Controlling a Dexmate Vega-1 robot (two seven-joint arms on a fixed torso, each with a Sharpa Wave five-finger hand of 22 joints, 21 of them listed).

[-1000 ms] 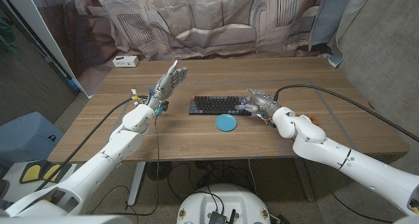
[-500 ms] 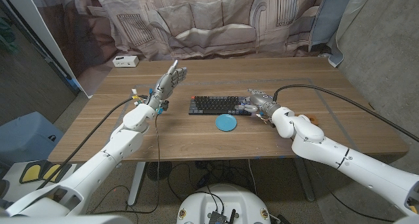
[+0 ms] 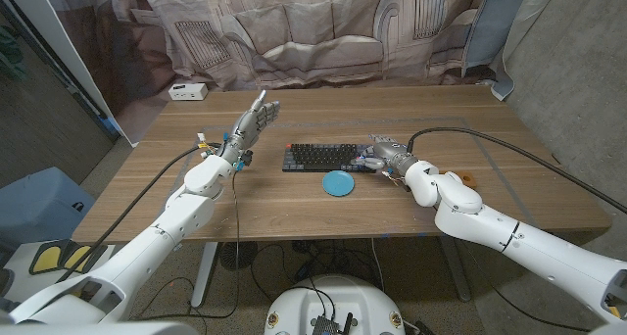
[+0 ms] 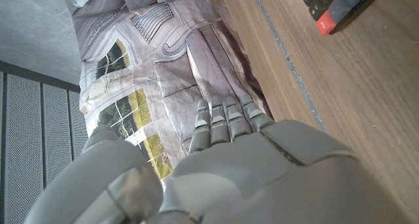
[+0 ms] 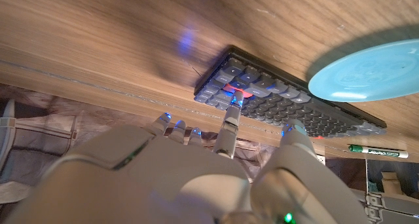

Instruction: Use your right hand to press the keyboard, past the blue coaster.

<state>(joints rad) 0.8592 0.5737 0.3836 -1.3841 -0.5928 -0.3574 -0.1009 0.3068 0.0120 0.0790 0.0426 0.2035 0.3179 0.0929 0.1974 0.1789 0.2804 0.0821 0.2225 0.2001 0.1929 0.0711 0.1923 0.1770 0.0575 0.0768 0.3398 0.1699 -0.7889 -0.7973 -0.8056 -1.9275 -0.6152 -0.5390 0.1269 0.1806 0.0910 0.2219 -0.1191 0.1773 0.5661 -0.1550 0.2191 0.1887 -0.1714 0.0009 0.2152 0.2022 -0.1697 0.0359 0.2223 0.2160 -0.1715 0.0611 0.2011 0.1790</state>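
Note:
A dark keyboard (image 3: 321, 157) lies across the middle of the table, and a round blue coaster (image 3: 340, 183) sits just in front of it. My right hand (image 3: 384, 155) is at the keyboard's right end, beyond the coaster. In the right wrist view one outstretched fingertip (image 5: 237, 99) touches a lit key on the keyboard (image 5: 294, 106), the other fingers are held out straight, and the coaster (image 5: 366, 70) lies beside it. My left hand (image 3: 255, 122) is raised left of the keyboard with straight fingers, holding nothing. The left wrist view shows that hand (image 4: 236, 165) and a keyboard corner (image 4: 334, 4).
A small white box (image 3: 186, 91) stands at the table's far left corner. A small orange object (image 3: 469, 179) lies by my right forearm. A green marker (image 5: 370, 149) lies past the keyboard's other end. A printed curtain (image 3: 313, 31) hangs behind the table.
My right forearm has crept very slightly to the left while the hand stays at the keyboard's right end. The left arm, keyboard and coaster have not moved.

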